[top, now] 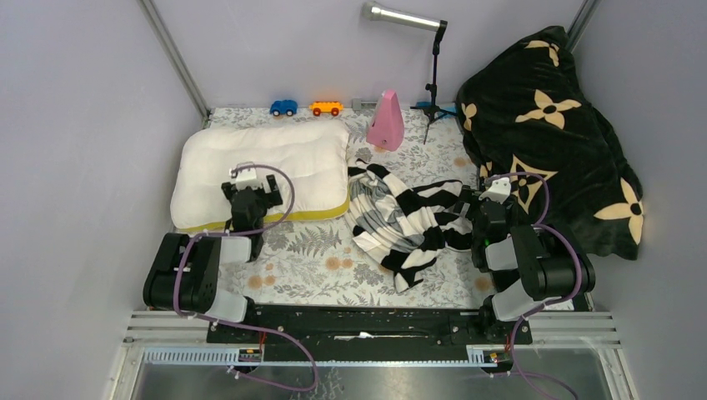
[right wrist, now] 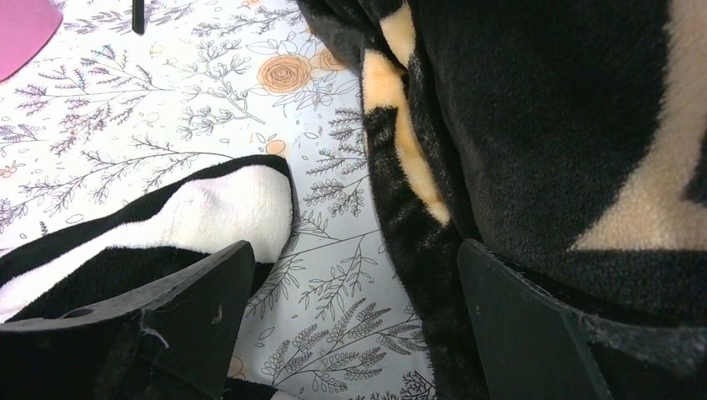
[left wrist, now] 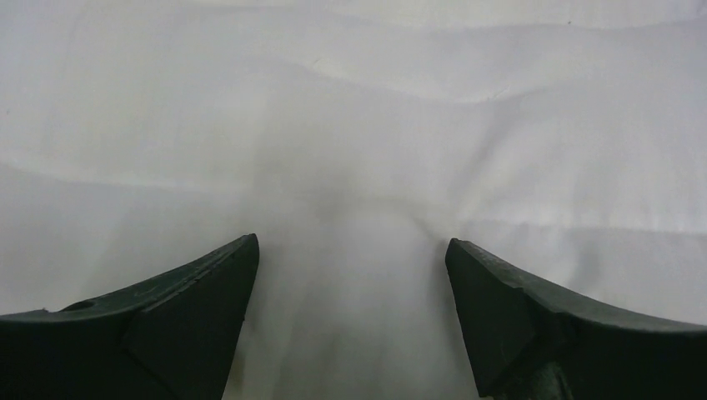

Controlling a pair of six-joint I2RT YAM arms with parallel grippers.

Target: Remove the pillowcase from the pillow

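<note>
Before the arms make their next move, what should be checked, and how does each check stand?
1. Pillowcase off the pillow: ok; it lies crumpled beside the bare pillow.
2. Left gripper empty: ok; jaws open over the pillow, nothing between them.
3. Right gripper empty: ok; jaws open over the tablecloth, between pillowcase and blanket.
4. Right gripper clear of the blanket: cannot tell; the plush lies right beside it.
5. Pillowcase fully apart from the pillow: cannot tell; their edges meet in the top view.
</note>
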